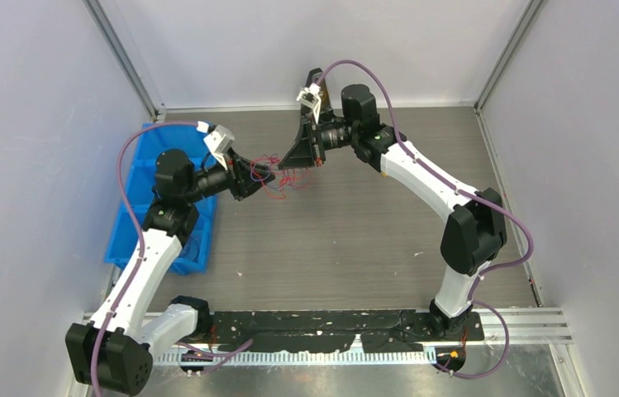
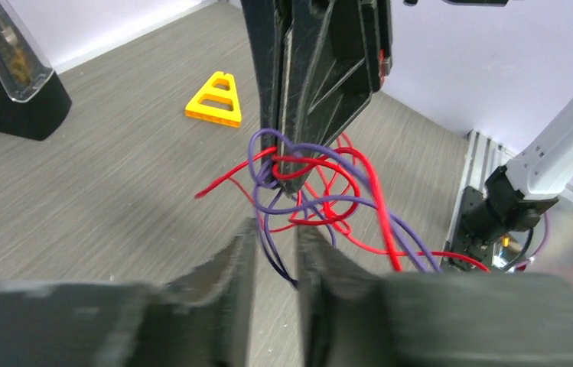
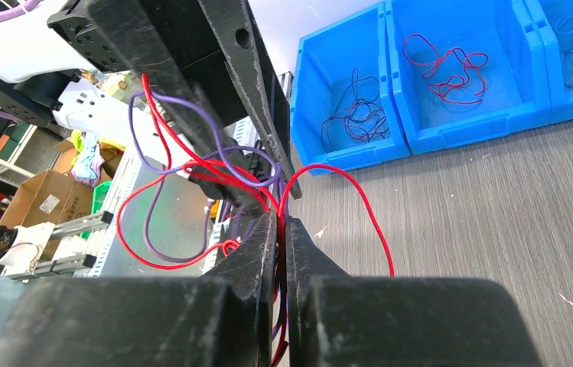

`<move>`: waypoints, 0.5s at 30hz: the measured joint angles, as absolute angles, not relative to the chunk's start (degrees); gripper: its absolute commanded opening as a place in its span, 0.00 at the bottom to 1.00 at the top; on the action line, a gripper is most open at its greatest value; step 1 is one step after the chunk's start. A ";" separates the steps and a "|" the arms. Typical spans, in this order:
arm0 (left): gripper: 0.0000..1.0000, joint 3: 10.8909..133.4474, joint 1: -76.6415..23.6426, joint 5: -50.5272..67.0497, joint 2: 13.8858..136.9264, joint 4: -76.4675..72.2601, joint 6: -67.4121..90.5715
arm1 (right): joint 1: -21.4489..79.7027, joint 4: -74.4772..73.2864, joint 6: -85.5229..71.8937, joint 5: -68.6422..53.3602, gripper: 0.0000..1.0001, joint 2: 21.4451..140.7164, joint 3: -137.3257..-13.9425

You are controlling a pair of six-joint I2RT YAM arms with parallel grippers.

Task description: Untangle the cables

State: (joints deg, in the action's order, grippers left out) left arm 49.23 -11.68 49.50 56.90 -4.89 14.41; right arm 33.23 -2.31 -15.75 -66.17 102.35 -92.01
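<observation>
1. Beside the blue bin (image 1: 128, 240), on its side toward the middle of the tabletop (image 1: 355, 240), the cables (image 1: 283, 179) hang as one red and purple snarl. They are lifted off the surface between the two pincers.
2. The right pincer (image 3: 281, 229) has its jaws pressed all but together on a bundle of red strands, so it carries the knot. It probably serves as the anchor, holding the snarl in the air so the loops fall free and can be told apart.
3. The left pincer (image 2: 275, 245) has its jaws a narrow gap apart, with purple strands dangling into that gap. Nothing looks clamped there. It seems lined up to take one loop and draw it back toward the bin.
4. The left arm rises over the bin, its forearm roughly level and its wrist pointing away from the bin at the knot.
5. The right arm bends at an elbow well away from the bin and reaches back toward it. Its fingertips meet the left's almost nose to nose.
6. The bin's compartments hold loose coils of wire (image 3: 444, 65), one colour to each. This suggests freed strands are meant to go there.
</observation>
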 measured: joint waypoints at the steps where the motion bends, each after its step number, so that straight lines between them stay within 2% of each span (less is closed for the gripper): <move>1: 0.05 49.41 -11.68 49.47 57.12 -4.49 14.41 | 33.12 -2.31 -15.79 -66.24 0.11 102.28 -92.01; 2: 0.00 49.60 -11.66 49.34 57.28 -4.01 14.15 | 32.91 -2.37 -15.86 -66.41 0.13 102.24 -92.01; 5: 0.00 49.80 -11.68 48.99 57.25 -2.26 12.82 | 32.12 -2.48 -16.45 -66.98 0.20 101.82 -92.01; 10: 0.00 49.89 -10.11 48.75 56.29 2.13 11.51 | 29.58 -4.32 -16.51 -67.48 0.21 100.84 -91.83; 12: 0.00 49.89 -7.99 48.45 55.35 3.95 11.35 | 27.09 -7.29 -14.68 -67.37 0.21 100.29 -91.83; 14: 0.00 49.89 -5.58 47.75 54.30 5.41 11.31 | 24.25 -12.67 -10.50 -66.98 0.15 99.85 -91.96; 15: 0.00 49.89 -4.32 47.31 53.78 6.04 11.29 | 23.00 -16.01 -7.97 -66.54 0.08 99.85 -92.29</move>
State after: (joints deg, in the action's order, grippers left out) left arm 49.89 -4.32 47.31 53.78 6.04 11.29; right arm 23.00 -16.01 -7.97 -66.54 99.85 -92.29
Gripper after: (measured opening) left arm 0.009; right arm 0.188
